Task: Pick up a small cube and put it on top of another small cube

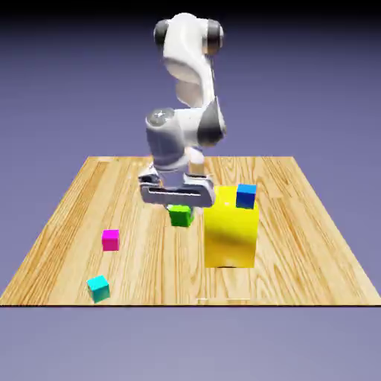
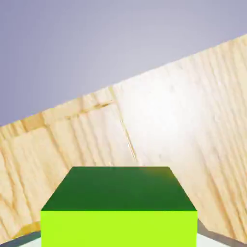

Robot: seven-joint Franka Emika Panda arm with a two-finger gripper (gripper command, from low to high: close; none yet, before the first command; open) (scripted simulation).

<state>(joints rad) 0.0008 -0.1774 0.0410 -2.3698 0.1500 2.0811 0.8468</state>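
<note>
The table [image 1: 298, 245] ends in a straight near edge, with the cyan cube [image 1: 98, 289] close to it on the exterior view's left. The magenta cube [image 1: 111, 240] sits farther back, well apart from the cyan one, with bare wood around both. More bare wood runs from the yellow block [image 1: 230, 238] out to the edge on the exterior view's right. The blue cube [image 1: 246, 196] rests on top of the yellow block, toward its near right corner. The yellow block stands close beside the end effector [image 1: 180, 210], so room is tight on that side; the other side is more open.

The green cube [image 1: 181, 216] is gripped by the end effector, directly beneath the hand. The hand view shows it large, one face bright lime and the other dark green, both plain with crisp straight edges. Whether it touches the table cannot be told.
</note>
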